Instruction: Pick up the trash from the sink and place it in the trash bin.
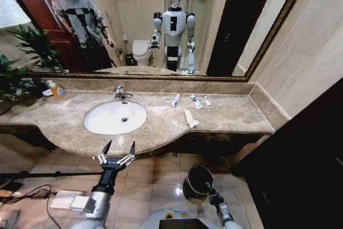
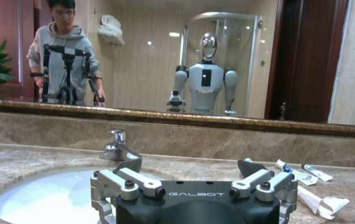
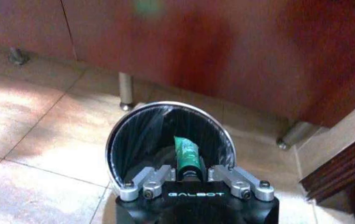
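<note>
Jaws of the right gripper [image 3: 190, 170] clamp a half-hidden green tube [image 3: 187, 154] over the trash bin [image 3: 127, 140]; left gripper [image 1: 118, 148] gapes.

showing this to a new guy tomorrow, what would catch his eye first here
Probably the right gripper low over the floor, shut on a small green tube held right above the open black trash bin. Next, the left gripper with fingers spread wide, raised at the counter's front edge before the white sink. Then the white tubes lying on the marble counter right of the basin.
</note>
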### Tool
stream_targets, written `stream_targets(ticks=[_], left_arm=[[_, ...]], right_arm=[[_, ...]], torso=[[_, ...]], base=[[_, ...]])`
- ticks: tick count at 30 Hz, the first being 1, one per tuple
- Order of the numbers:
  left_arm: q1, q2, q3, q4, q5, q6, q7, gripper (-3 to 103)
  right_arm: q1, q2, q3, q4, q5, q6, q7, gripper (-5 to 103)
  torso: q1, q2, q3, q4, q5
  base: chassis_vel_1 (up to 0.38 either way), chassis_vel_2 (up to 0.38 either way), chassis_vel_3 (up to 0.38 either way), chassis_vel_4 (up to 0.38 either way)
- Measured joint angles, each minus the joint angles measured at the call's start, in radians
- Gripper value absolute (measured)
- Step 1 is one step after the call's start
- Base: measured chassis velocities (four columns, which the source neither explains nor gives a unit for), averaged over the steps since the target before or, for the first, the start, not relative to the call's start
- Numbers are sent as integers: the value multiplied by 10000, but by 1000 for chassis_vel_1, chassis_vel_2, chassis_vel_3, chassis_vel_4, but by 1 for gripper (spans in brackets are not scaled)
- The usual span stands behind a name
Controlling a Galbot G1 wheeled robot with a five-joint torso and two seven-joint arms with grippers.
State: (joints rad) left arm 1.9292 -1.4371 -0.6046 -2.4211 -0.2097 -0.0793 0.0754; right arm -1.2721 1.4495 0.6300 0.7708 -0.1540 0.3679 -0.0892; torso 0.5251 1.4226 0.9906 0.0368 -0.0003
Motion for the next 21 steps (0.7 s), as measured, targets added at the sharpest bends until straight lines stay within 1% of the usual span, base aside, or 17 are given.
stream_targets(ticks=[9,15,16,17,19,20,21], left_arm=[[0,0,0,0,0,0,0,100],[0,0,0,0,0,0,0,100],[0,0,0,0,0,0,0,100],[0,0,0,0,0,0,0,100],[0,0,0,0,0,0,0,100],[0,0,0,0,0,0,0,100],[0,0,0,0,0,0,0,100]], right_arm=[[1083,225,71,-1428,-172,52,-73,21],[1348,307,96,-1731,-301,67,-72,21],[1405,331,109,-1795,-373,65,-65,19],[1439,351,121,-1826,-415,55,-60,21],[1452,360,123,-1836,-431,49,-60,21],[1475,389,131,-1849,-498,23,-59,32],[1477,398,133,-1849,-513,16,-56,37]], torso=[[0,0,0,0,1],[-1,0,0,0,2],[-1,0,0,0,2],[-1,0,0,0,2],[-1,0,0,0,2],[-1,0,-1,0,2],[-1,0,-1,0,2]], base=[[0,0,0,0],[0,0,0,0],[0,0,0,0],[0,0,0,0],[0,0,0,0],[0,0,0,0],[0,0,0,0]])
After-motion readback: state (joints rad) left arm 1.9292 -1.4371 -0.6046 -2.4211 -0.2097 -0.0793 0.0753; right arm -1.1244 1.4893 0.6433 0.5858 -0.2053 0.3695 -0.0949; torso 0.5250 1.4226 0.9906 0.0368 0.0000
